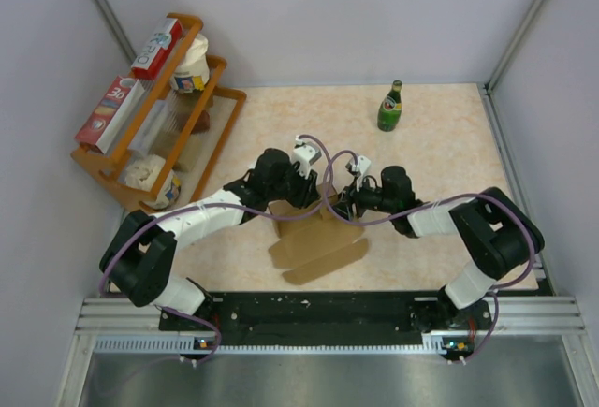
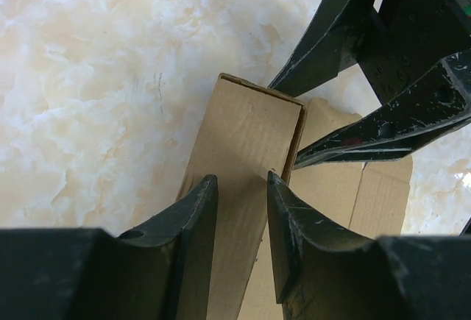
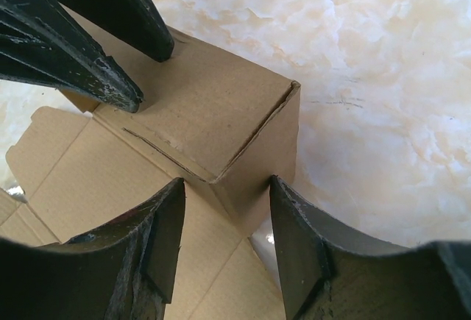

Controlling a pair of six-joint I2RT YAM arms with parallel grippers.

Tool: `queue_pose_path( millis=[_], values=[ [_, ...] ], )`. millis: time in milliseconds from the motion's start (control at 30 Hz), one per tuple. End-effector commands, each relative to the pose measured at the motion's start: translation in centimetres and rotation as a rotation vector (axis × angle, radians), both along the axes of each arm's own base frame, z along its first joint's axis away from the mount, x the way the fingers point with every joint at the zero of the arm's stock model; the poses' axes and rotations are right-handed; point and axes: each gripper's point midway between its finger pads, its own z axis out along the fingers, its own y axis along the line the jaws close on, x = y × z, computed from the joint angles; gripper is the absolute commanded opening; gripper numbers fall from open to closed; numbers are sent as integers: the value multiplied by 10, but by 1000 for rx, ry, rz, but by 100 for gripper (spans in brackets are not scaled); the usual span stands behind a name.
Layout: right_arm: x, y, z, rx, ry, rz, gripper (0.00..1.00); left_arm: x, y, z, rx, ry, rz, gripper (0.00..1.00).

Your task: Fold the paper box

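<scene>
Where the worktop [image 1: 440, 159] centre lies between both arms: one brown box [image 1: 316, 246], part-folded, flaps spread flat toward the near edge, one wall raised. Left pincer [image 2: 241, 182]: fingers parted, set over the raised wall's top, not clenched. Right pincer [image 3: 227, 183]: fingers parted, straddling that wall's corner, not clamped. Pincers close together.

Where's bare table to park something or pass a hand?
Free: back strip between the wooden rack and the green bottle; right side from that bottle down to the right arm. Crowded: centre, where it meets the left arm over the paper box; left side by the rack.
</scene>
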Motion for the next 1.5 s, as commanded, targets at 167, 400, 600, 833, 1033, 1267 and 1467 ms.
queue_pose_path(
  millis=[167, 400, 600, 833, 1033, 1267, 1467],
  values=[
    [0, 17, 17, 75, -52, 75, 50, 13, -5, 23, -38, -46, 12, 38],
    [3, 18, 17, 79, -51, 69, 51, 16, 1, 28, -35, -59, 35, 38],
    [4, 18, 17, 78, -51, 63, 51, 23, 25, 45, -24, -98, 138, 39],
    [3, 19, 17, 78, -48, 67, 51, 24, 61, 60, -63, -133, 249, 48],
    [4, 19, 19, 85, -55, 68, 51, 11, 78, 32, -93, -41, 289, 55],
    [4, 20, 18, 86, -51, 69, 51, 8, 83, 15, -171, 40, 274, 57],
    [6, 20, 18, 84, -53, 71, 51, 8, 77, 12, -195, 64, 236, 57]
  ],
)
